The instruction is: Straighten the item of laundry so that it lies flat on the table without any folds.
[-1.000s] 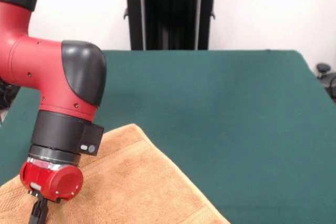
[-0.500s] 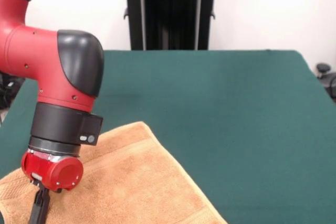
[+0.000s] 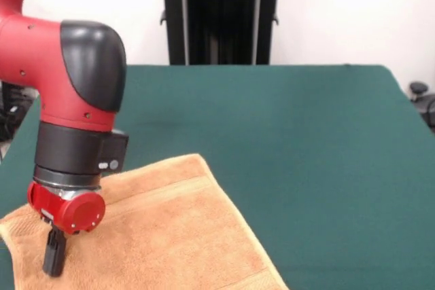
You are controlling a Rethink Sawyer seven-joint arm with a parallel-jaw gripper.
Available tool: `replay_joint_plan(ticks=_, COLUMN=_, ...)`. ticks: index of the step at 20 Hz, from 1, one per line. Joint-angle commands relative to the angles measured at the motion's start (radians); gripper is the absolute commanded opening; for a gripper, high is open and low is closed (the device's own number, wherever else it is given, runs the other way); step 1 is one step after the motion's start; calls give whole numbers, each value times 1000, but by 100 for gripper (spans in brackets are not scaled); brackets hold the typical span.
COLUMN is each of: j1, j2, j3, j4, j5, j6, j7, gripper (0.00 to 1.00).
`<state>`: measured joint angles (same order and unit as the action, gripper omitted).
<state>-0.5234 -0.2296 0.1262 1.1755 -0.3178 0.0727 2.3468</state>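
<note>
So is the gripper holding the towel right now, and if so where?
Cannot be told. The gripper is down at the towel near its left corner, but this view doesn't show whether any cloth is pinched.

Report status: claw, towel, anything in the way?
Claw low at the orange-tan hand towel's edge, grip state unclear. Towel on the green table, running out of frame. Nothing in the way.

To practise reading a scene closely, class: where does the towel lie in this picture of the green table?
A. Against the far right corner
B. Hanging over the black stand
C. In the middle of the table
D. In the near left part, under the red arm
D: the towel lies at the picture's lower left, the gripper hangs over it, and the table shows bare green elsewhere.
</note>
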Motion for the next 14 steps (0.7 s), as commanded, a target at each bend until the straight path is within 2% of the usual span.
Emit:
replay_joint_plan(ticks=1, j1=24, j2=-39, j3=51, j4=99, j5=24, j6=590, j7=-199, gripper=0)
replay_joint_plan(ticks=6, j1=19, j2=-76, j3=95, j4=-33, j5=23, j6=814, j7=-262, gripper=0)
replay_joint_plan(ticks=8, j1=18, j2=-95, j3=104, j4=-46, j5=24, j6=873, j7=-265, gripper=0)
replay_joint_plan(ticks=14, j1=6, j2=-117, j3=124, j4=-29, j5=6, j6=877, j7=-242, gripper=0)
